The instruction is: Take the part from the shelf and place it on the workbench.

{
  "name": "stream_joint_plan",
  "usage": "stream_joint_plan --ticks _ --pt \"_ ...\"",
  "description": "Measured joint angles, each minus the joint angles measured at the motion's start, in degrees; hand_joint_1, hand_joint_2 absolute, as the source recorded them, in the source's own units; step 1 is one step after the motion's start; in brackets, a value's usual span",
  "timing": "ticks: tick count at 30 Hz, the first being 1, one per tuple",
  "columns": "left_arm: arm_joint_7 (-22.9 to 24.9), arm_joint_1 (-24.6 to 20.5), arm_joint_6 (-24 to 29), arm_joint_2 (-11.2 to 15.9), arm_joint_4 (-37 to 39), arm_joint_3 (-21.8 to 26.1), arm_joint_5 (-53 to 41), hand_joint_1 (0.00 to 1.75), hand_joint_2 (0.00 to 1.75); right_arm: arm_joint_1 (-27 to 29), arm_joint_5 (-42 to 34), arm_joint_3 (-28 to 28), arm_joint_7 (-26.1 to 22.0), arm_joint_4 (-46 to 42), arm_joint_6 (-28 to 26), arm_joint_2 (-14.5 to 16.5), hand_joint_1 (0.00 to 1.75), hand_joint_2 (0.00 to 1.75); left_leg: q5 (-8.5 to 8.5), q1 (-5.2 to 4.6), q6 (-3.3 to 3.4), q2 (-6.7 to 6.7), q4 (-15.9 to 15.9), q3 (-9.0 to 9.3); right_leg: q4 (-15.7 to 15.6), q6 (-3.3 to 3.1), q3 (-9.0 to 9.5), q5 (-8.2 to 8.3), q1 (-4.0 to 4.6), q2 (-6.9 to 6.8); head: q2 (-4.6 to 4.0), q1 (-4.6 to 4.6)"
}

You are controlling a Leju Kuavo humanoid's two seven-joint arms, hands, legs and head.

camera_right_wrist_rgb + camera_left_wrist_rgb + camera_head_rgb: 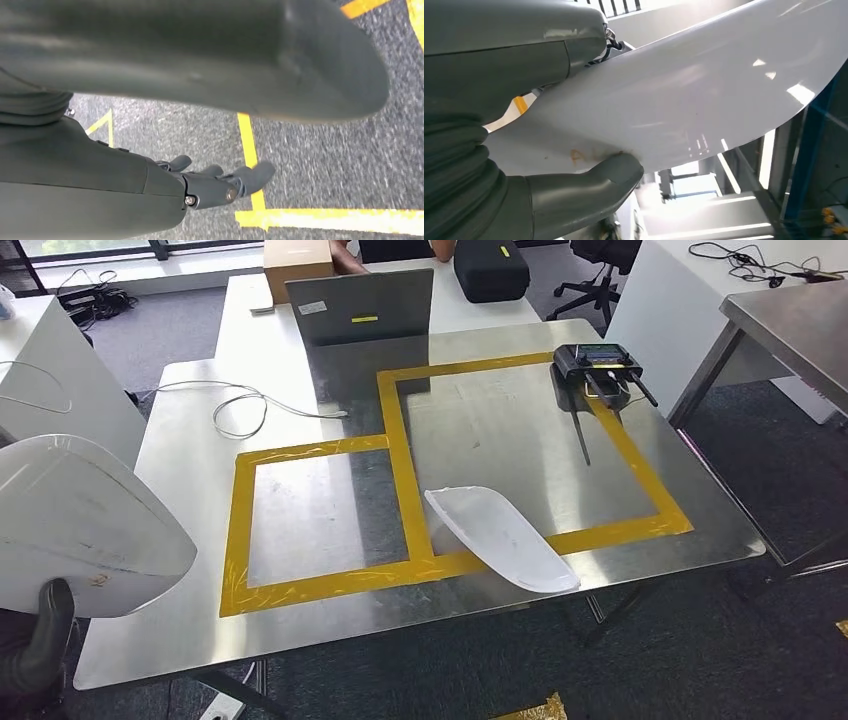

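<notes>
A large white curved part (85,520) hangs off the workbench's left front corner, held in my left hand (38,638). In the left wrist view the grey thumb (589,182) presses on the white part (704,95) from one side, and the rest of the hand (499,55) lies against the other side. A second white curved part (500,537) lies on the steel workbench (190,460), across the front strip of the yellow tape frames (400,470). My right hand (220,182) hangs over grey floor with its fingers apart and nothing in it.
A black device with an antenna and cables (597,368) sits at the bench's far right. A grey panel (360,305) stands at the back edge, with a white cable (240,405) to its left. Another steel bench (790,320) stands to the right.
</notes>
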Motion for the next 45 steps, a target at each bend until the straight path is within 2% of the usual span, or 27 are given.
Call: stream_joint_plan --ticks 2,4,6,9,13,16,20,26,33,42,45 --pt "-0.85 -1.66 2.6 1.33 2.39 0.08 -3.65 1.75 1.75 -0.01 0.31 0.0 -0.03 0.0 0.08 0.01 0.0 0.0 0.26 0.0 -0.11 -0.1 -0.32 -0.01 0.0 -0.16 -0.01 0.05 0.03 -0.02 0.0 -0.03" --pt "-1.99 -4.73 7.01 3.33 6.74 0.23 -9.23 1.75 1.75 -0.04 0.71 0.01 -0.23 0.0 0.18 0.01 0.0 0.0 0.71 0.03 -0.79 -0.24 -0.65 0.28 0.03 -0.46 -0.13 0.19 0.05 -0.07 -0.01 -0.03" --pt "-2.95 -8.85 12.83 5.8 12.68 0.44 -16.62 1.75 1.75 -0.1 1.18 0.03 -0.49 0.0 0.4 0.01 0.0 0.0 1.05 0.05 -1.19 -0.35 -0.86 0.48 0.06 -0.72 -0.29 0.36 0.08 -0.11 -0.01 -0.03" --pt "-3.03 -17.7 23.1 9.33 25.07 0.47 -29.49 1.75 1.75 -0.17 2.29 0.2 -0.61 0.0 0.9 0.01 0.0 0.0 1.36 0.13 -1.56 -0.44 -0.98 0.37 0.14 -0.97 -0.47 0.52 0.16 -0.17 0.0 -0.02" --pt "-1.31 -32.48 35.82 12.93 45.48 -0.35 -43.38 1.75 1.75 -0.32 3.51 0.74 -0.69 0.0 1.09 -0.04 0.0 0.0 1.57 0.23 -1.84 -0.41 -0.98 0.21 0.19 -1.23 -0.66 0.71 0.28 -0.14 -0.01 -0.02" --pt "0.3 -41.61 42.29 14.34 58.29 -2.08 -50.12 1.75 1.75 -0.26 3.87 1.11 -0.76 0.0 0.97 -0.09 0.0 0.0 1.63 0.23 -1.91 -0.35 -0.94 0.16 0.2 -1.31 -0.71 0.82 0.28 -0.07 -0.01 -0.01" --pt "1.01 -47.96 46.34 13.82 68.2 -5.28 -54.84 1.75 1.75 -0.2 4.26 1.38 -0.73 0.0 0.56 -0.15 0.0 0.0 1.63 0.17 -1.9 -0.35 -0.86 0.13 0.17 -1.29 -0.68 0.86 0.24 -0.04 -0.01 0.0" --pt "-0.93 -49.86 48.4 10.45 74.75 -8.79 -57.32 1.75 1.75 -0.03 6.15 2.31 0.29 0.0 0.86 -0.64 0.0 0.0 1.56 0.0 -1.79 -0.35 -0.83 0.07 0.1 -1.23 -0.68 0.88 0.06 -0.04 -0.01 0.0" --pt "-2.61 -49.79 46.85 6.81 77.83 -11.41 -58.1 1.75 1.75 0.07 6.96 3.15 0.52 0.0 1.03 -1.07 0.0 0.0 1.5 0.0 -1.7 -0.31 -0.77 0.01 0.06 -1.17 -0.74 0.92 0.06 0.03 -0.01 -0.01" --pt "-6.5 -46.34 44.6 -2.59 79.8 -18.8 -63.85 1.75 1.75 -0.09 8.49 4.49 0.73 0.0 1.08 -1.15 0.0 0.0 1.45 -0.07 -1.55 -0.37 -0.74 -0.04 0.02 -1.05 -0.55 0.91 -0.02 -0.07 -0.01 0.0" --pt "-7.71 -44.7 44.03 -4.57 80.03 -21.74 -64.48 1.75 1.75 -0.04 8.54 4.52 1.13 0.0 1.07 -1.15 0.0 0.0 1.42 -0.11 -1.5 -0.26 -0.73 -0.05 0.01 -1.0 -0.53 0.94 -0.07 0.04 -0.01 0.01"
